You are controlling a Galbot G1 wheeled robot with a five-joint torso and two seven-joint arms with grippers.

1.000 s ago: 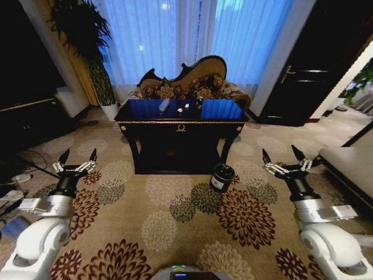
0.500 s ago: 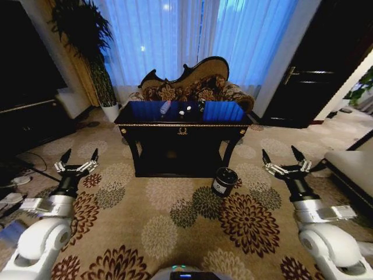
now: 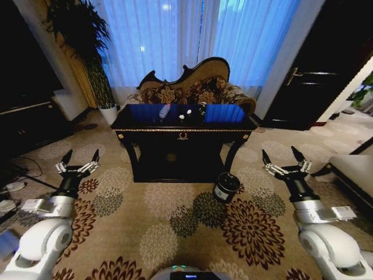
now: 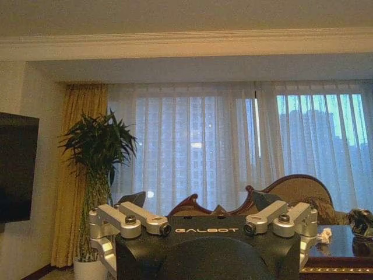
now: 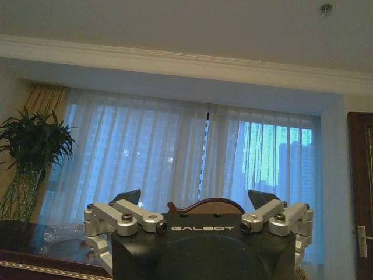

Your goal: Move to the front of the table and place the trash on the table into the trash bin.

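The black table (image 3: pixel 183 136) with gold trim stands ahead at the middle of the head view. The trash lies on its glossy top: a clear bottle (image 3: pixel 164 110), white paper bits (image 3: pixel 181 115) and a small dark can (image 3: pixel 201 107). On the carpet in front of the table's right leg is the black trash bin (image 3: pixel 225 186). My left gripper (image 3: pixel 80 155) is held up, open and empty, at the left, well short of the table. My right gripper (image 3: pixel 280 153) is open and empty at the right. The left wrist view shows the left gripper (image 4: pixel 200 201), paper bits (image 4: pixel 323 234) and the can (image 4: pixel 361 221). The right wrist view shows the right gripper (image 5: pixel 195 198) and the bottle (image 5: pixel 58 232).
A carved sofa (image 3: pixel 186 87) stands behind the table against curtained windows. A tall plant (image 3: pixel 87 41) and a dark cabinet (image 3: pixel 29 122) are at the left, with cables (image 3: pixel 11 189) on the floor. A dark door (image 3: pixel 315 76) and a low seat (image 3: pixel 352 169) are at the right. Patterned carpet lies between me and the table.
The whole head view has shifted: the table and bin sit slightly lower and nearer, so the camera has moved forward. Both grippers keep the same open pose.
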